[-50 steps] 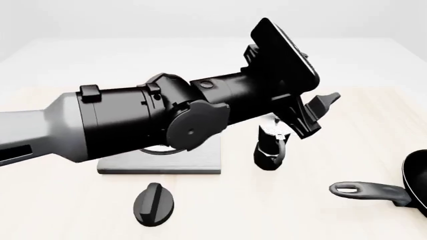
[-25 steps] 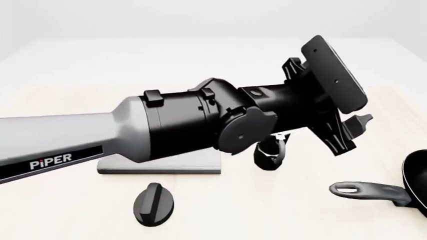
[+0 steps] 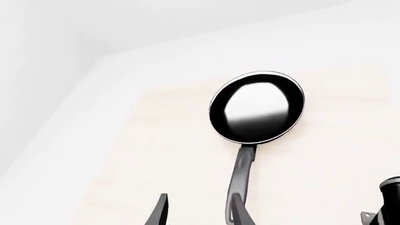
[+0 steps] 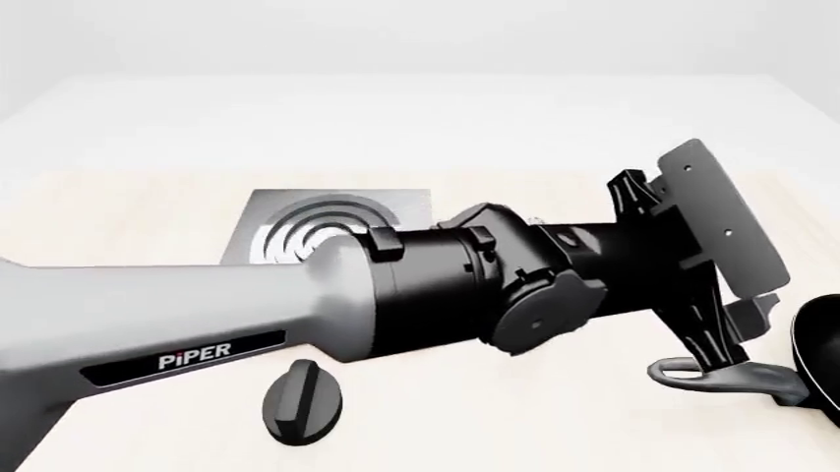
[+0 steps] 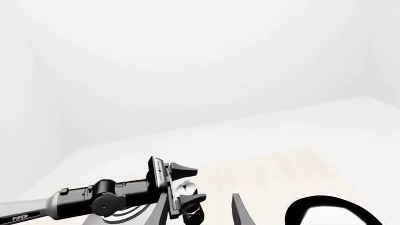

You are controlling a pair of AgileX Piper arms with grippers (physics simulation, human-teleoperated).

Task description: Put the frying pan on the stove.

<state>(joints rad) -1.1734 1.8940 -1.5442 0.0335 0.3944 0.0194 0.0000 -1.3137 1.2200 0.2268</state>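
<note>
The black frying pan point(image 3: 256, 107) lies on the table at the front right, glossy inside up, its long handle point(image 4: 722, 374) pointing left and ending in a loop. Only its rim point(image 4: 820, 354) shows at the right edge of the front view. My left gripper point(image 4: 735, 329) hangs open just above the handle's loop end; in the left wrist view its right fingertip is at that end, holding nothing. The grey stove point(image 4: 329, 221) with its silver rings lies at the left, half covered by the left arm. My right gripper point(image 5: 200, 215) is open and empty.
A small black oval knob piece point(image 4: 302, 398) lies near the front edge. The left arm point(image 4: 393, 295) stretches across the middle of the table. A dark object point(image 3: 390, 201) shows at the edge of the left wrist view.
The left arm has swung right and down until its gripper is over the pan handle. That uncovered the stove's far part and hid the moka pot.
</note>
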